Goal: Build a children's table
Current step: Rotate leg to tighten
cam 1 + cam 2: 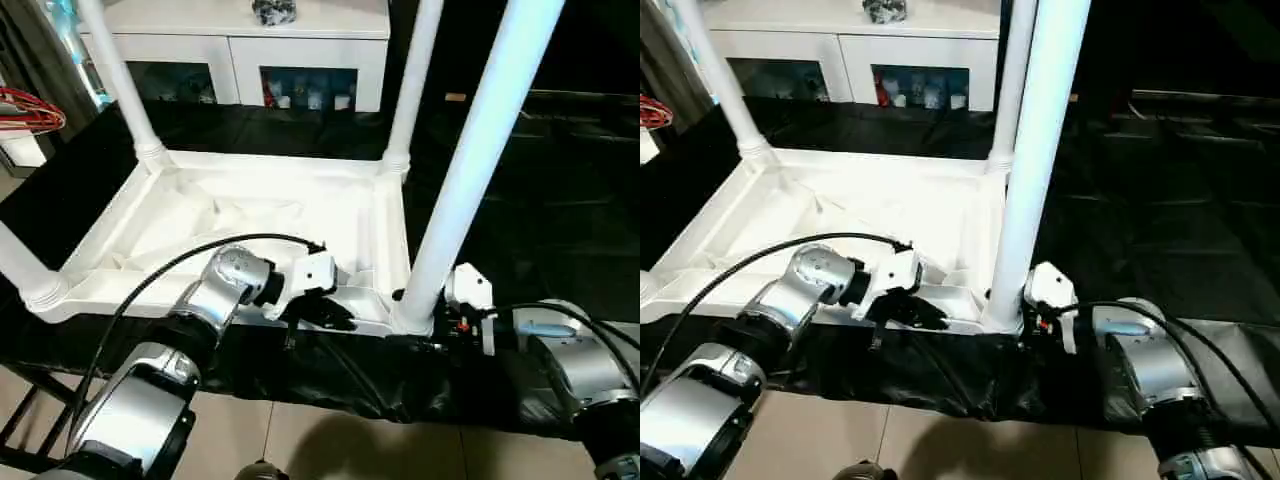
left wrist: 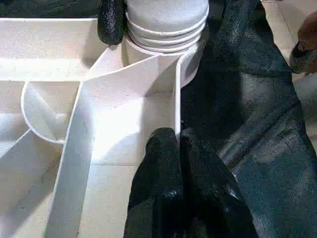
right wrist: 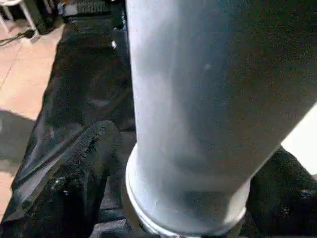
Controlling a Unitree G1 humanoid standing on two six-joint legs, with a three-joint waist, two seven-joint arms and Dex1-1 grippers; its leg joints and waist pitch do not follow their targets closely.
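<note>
White tabletop point(image 1: 250, 215) and legs point(image 1: 470, 170), black cloth point(image 1: 560, 220), seemingly black pincer fingers point(image 2: 163, 178)

Both silver forearms point(image 1: 215, 300) are rounded metal segments trailing black cables point(image 1: 150, 275), ending in white wrist housings point(image 1: 315, 272) and black fingers point(image 2: 168, 163).
</note>
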